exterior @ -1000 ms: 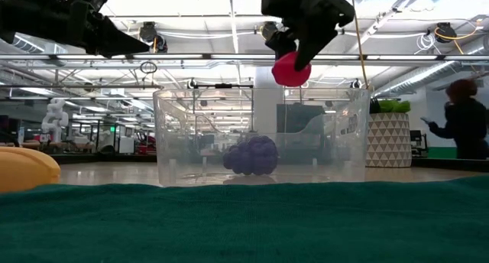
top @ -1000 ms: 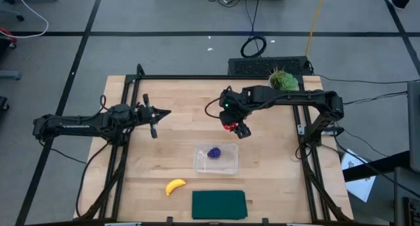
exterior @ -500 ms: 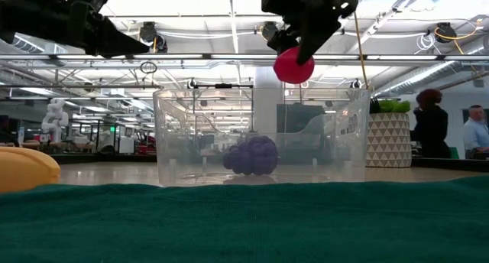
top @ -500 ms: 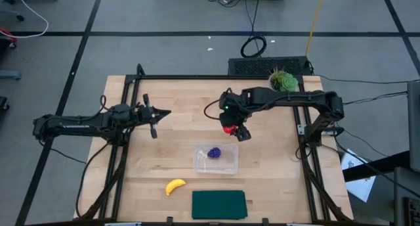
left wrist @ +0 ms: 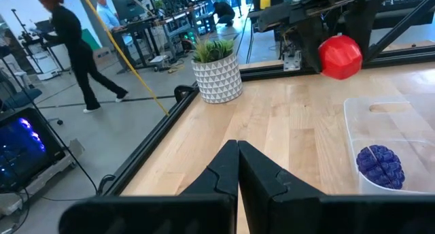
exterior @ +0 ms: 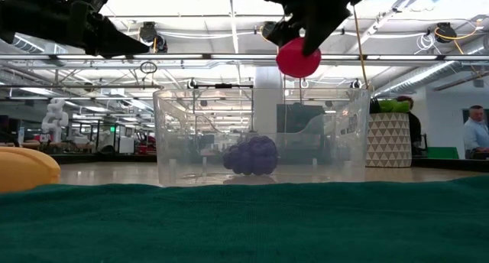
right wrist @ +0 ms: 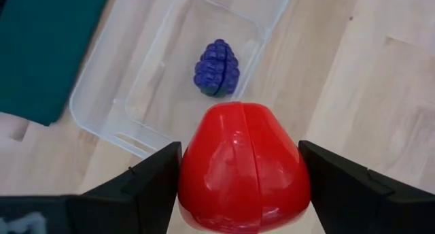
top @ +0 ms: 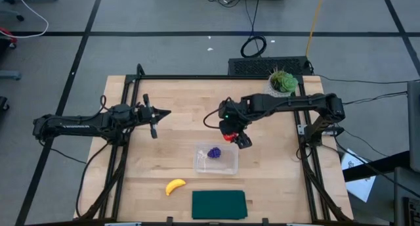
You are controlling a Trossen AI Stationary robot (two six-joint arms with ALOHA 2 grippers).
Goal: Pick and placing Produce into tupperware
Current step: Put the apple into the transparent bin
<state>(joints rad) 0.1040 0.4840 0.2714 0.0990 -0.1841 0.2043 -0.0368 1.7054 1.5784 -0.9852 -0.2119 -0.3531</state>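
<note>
My left gripper (top: 165,113) is clenched with nothing in it, hovering over the bench's (top: 177,98) left half, toward the far edge. Near the front edge lies the yellow banana (top: 174,186), and just to its right, at the front edge, the flat dark green rectangle (top: 219,204). Right of the banana, about mid-bench, sits the clear tupperware (top: 228,165) with the purple grape cluster (top: 214,152) lying inside it. My right gripper (right wrist: 239,167) grasps the red strawberry (top: 228,136) between both fingers, held in the air above the tupperware's far edge. A potted plant (top: 283,81) stands at the bench's far right corner.
</note>
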